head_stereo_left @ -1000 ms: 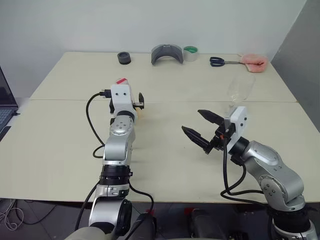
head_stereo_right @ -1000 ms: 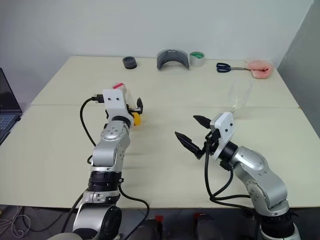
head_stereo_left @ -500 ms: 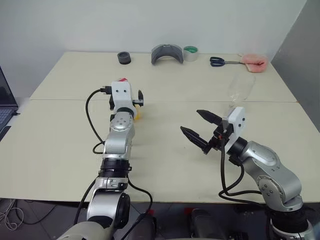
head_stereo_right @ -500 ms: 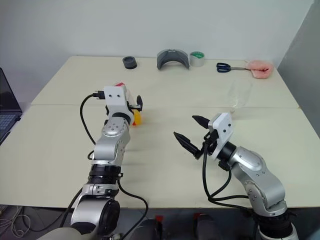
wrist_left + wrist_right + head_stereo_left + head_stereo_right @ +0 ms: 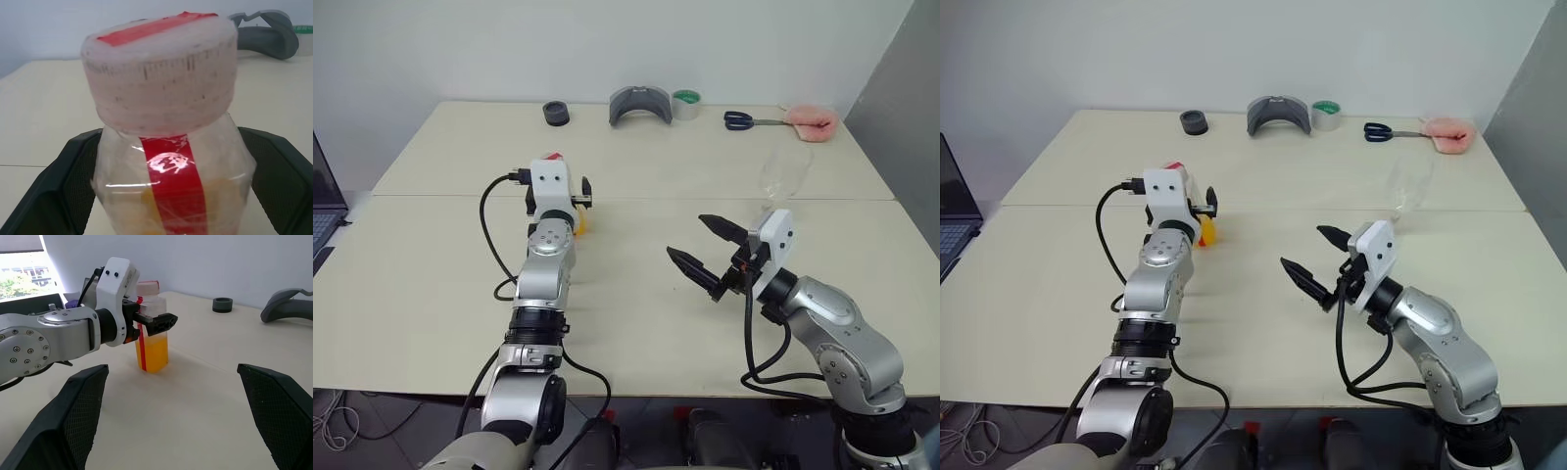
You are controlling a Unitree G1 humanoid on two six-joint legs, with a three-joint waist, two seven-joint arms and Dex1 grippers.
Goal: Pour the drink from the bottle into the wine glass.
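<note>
Left wrist view: the bottle (image 5: 166, 147) stands upright on the bench (image 5: 440, 264), between the spread fingers of the left hand (image 5: 155, 323), not yet gripped. Right hand (image 5: 710, 250) hangs spread, empty, near the glass (image 5: 781, 176). Next, likely: close on the bottle, lift, carry right.

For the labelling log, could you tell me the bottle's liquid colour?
Orange-yellow drink, clearest in the right wrist view.

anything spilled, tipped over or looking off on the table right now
Nothing stands out. The bottle stands upright with its cap on between the left gripper's open jaws, and the wine glass stands upright. No liquid shows on the table.
</note>
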